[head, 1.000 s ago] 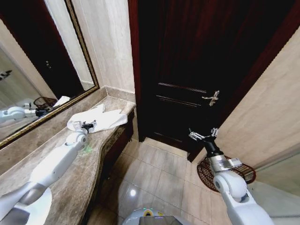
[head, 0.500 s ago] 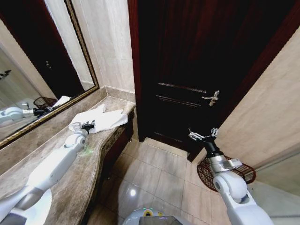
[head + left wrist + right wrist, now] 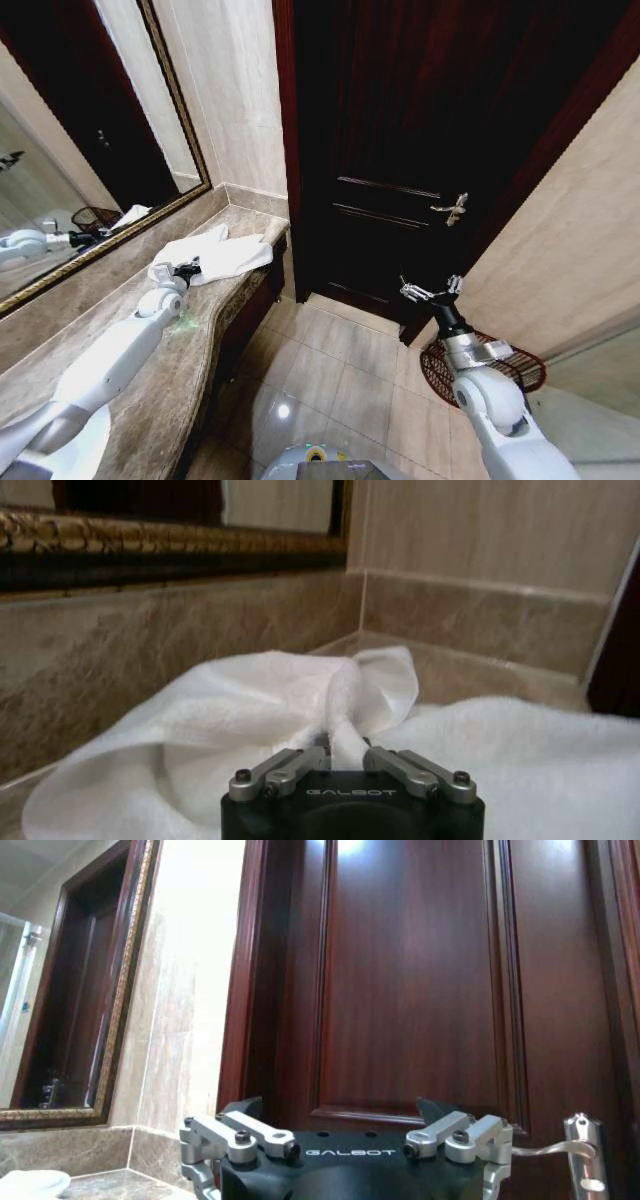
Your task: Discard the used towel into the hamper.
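The used towel (image 3: 225, 256) is white and lies crumpled on the marble counter (image 3: 185, 360) near its far end. My left gripper (image 3: 186, 268) sits at the towel's near edge. In the left wrist view the towel (image 3: 250, 727) rises in a ridge that my left gripper (image 3: 346, 751) is shut on. The hamper (image 3: 437, 372), a dark reddish wire basket, stands on the floor at the right wall, partly behind my right arm. My right gripper (image 3: 428, 291) hangs open in the air above the floor before the door, with nothing in it; the right wrist view shows that gripper (image 3: 340, 1111) with its fingers spread.
A dark wooden door (image 3: 420, 130) with a metal handle (image 3: 450, 208) faces me. A gold-framed mirror (image 3: 90, 150) lines the wall above the counter. A white sink rim (image 3: 85, 450) shows at the near left. Tiled floor (image 3: 330, 370) lies between counter and hamper.
The towel's near edge has bunched up a little at the left gripper. The right gripper has drifted slightly left and down.
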